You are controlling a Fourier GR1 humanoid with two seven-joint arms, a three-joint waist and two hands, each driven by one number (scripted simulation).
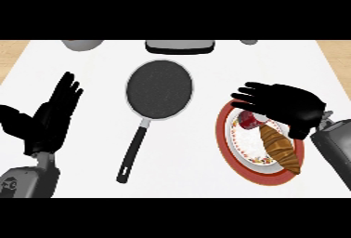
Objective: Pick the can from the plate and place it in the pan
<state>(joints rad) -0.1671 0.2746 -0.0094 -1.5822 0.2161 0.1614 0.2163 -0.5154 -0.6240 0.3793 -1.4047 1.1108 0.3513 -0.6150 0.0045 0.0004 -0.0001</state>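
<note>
Red metal can (249, 122) lies on the red-rimmed patterned plate (241, 163); right hand (284, 108) hovers above, fingers spread, not yet grasping; next, close around it.

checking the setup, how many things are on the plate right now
2: a red can at the upper left of the plate, partly under the right robot hand, and a croissant lying beside it toward the lower right. The robot hand may hide something smaller.
</note>
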